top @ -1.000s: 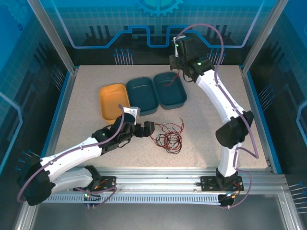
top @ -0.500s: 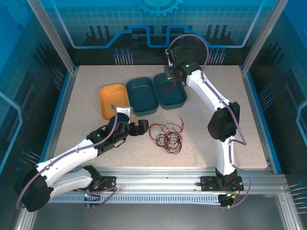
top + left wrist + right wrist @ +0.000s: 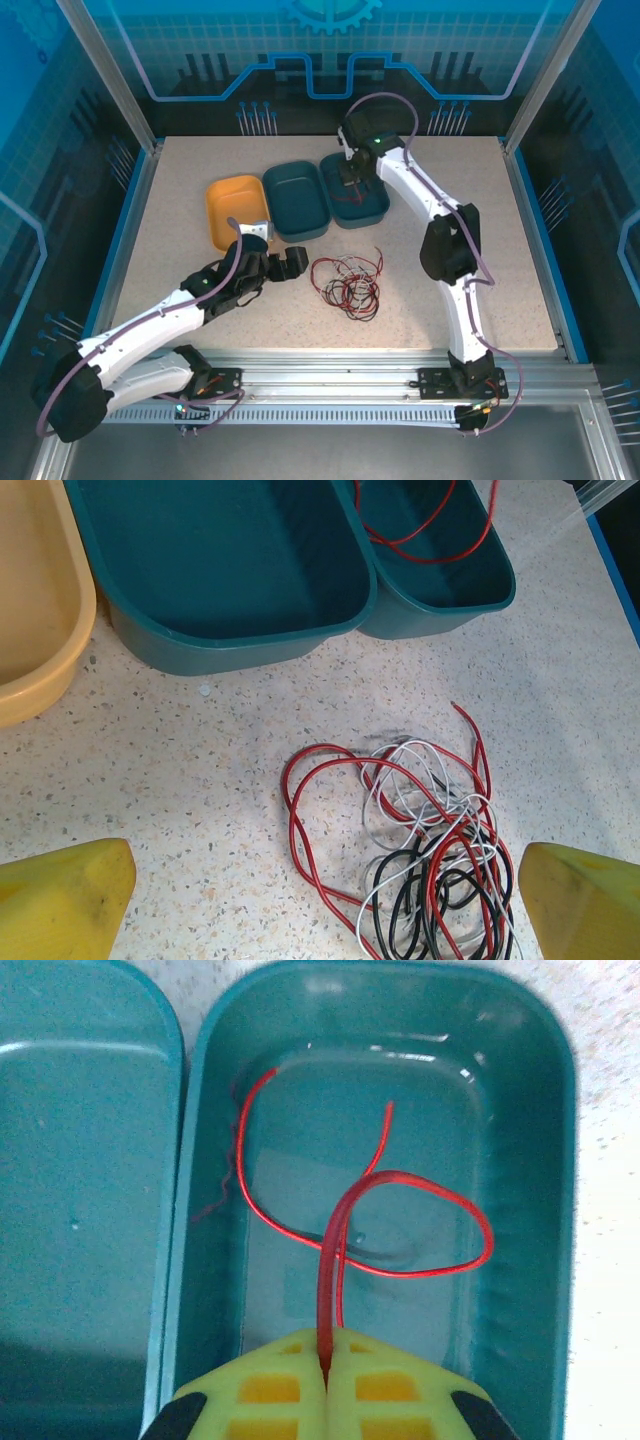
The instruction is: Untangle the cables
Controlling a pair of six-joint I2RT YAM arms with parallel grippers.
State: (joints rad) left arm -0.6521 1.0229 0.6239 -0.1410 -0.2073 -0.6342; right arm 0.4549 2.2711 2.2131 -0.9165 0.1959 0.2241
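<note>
Right jaws pinch red cable (image 3: pixel 324 1310) — loosely hanging.

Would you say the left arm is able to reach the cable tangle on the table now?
Probably yes: the left gripper is open just short of the cable tangle, with bare table between them.

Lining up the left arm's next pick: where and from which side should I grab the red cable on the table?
Grip the red cable at its wide left loop, which lies alone, clear of the white cable and black cable. Probably best to bring the open left gripper down from above on that side.
</note>
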